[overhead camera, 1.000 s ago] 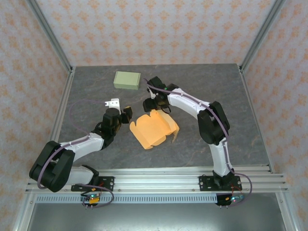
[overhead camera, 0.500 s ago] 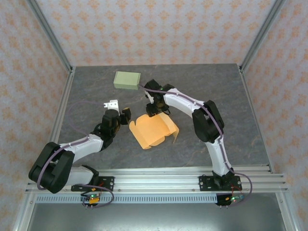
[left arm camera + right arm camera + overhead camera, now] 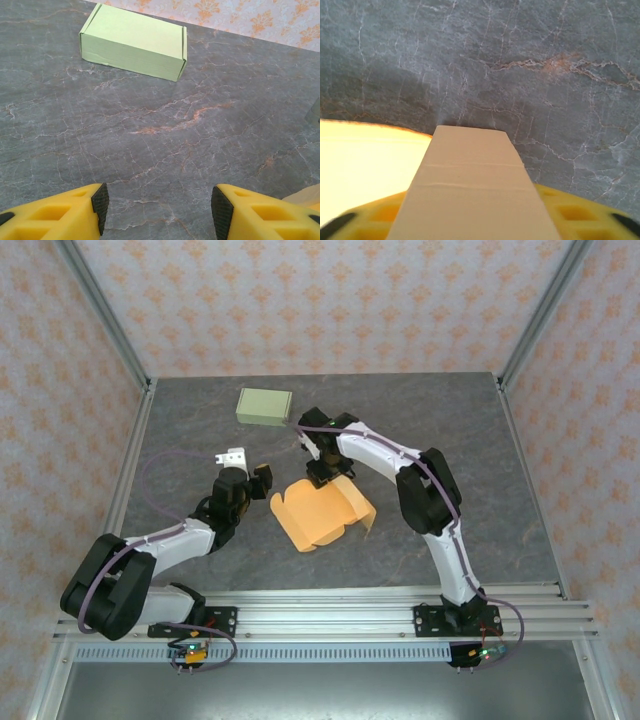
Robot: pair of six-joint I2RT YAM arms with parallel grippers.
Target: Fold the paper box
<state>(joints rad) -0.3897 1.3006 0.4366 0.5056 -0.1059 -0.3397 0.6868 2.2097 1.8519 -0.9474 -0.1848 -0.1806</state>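
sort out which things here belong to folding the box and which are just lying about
In the job: orange paper box, not yet folded up; its flap, between the jaws of the right gripper; left gripper, open and empty.
Lying about: green box, already closed, at the far side of the table.

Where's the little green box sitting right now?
In the top view, the green box sits toward the far edge of the table, left of centre, beyond the orange paper box and apart from it.
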